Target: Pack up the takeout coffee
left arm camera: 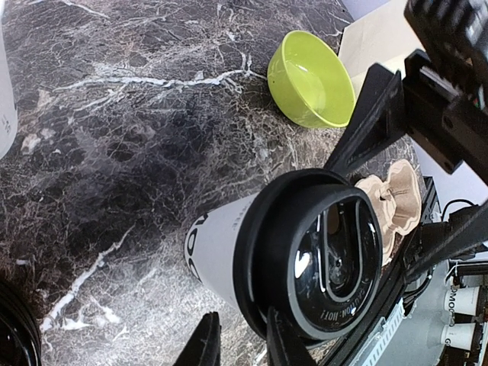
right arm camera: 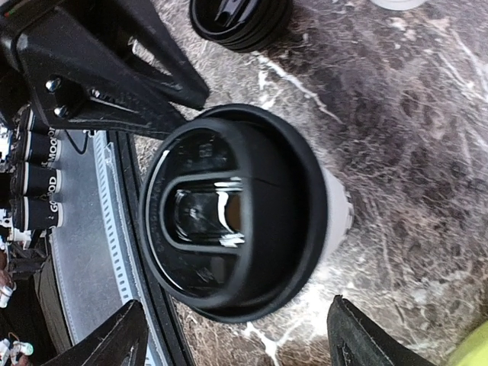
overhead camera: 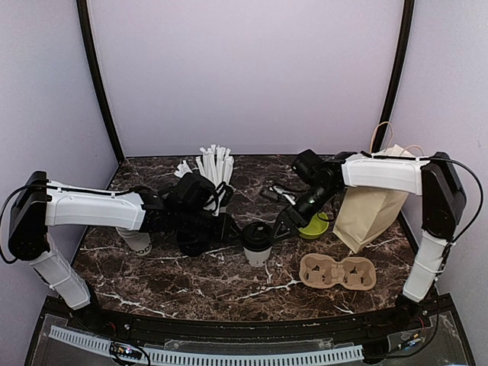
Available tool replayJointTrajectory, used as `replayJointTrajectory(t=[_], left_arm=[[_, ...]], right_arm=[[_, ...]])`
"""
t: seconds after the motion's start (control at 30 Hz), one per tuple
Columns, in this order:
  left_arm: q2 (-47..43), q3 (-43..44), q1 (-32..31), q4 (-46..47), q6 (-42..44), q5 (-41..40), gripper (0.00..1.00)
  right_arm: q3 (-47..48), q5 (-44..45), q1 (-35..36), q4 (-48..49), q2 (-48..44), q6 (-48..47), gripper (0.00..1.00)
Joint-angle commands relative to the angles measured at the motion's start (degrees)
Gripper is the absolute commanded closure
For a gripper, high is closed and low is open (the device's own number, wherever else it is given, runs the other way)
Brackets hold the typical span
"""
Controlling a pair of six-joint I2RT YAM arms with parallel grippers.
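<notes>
Takeout coffee (right arm camera: 236, 210) just beyond spread right claw (overhead camera: 286, 223)

Soft even light, mild glare

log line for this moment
cup: lidded, upright | right claw: open, cup free | left claw: beside cup, holding nothing | carrier: empty
</notes>
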Motion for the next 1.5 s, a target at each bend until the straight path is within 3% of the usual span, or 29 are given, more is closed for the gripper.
replayJointTrajectory(t=[0.0,0.27,0.47,0.73,0.97,1.13,1.33,1.47], left_arm=[[-1.6,0.9,-0.3,-0.9,0.1,0.0,0.76],[-1.2,1.1,-0.2,-0.9,0.6,0.3,0.76],[-0.7,1.1,-0.3,-0.9,0.7,0.7,0.76],[1.0,0.4,-0.3,-3.7,1.1,-0.3,0.76],[-1.4,2.8,-0.3,-4.0,3.9,-1.2,0.74],[-3.6,6.1,-0.3,-3.4,7.4,-1.9,0.61],[-3.6,10.9,-0.3,-5.6,9.9,-3.0,0.53],[-5.7,11.3,-0.3,-6.2,11.1,-6.1,0.53]], right_arm=[[-0.1,-0.9,1.8,0.7,1.2,-0.7,0.18],[0.6,2.0,2.1,1.9,3.6,0.6,0.18],[1.0,5.6,2.1,3.5,5.8,3.8,0.23],[-0.5,21.1,1.9,4.6,10.0,7.8,0.28],[5.4,11.4,1.2,-0.2,5.7,2.2,0.28],[11.5,7.1,0.4,-5.5,1.6,-1.5,0.19],[15.8,8.7,0.1,-8.8,0.0,-3.6,0.17],[14.2,15.5,1.1,-5.2,-2.4,-7.5,0.17]])
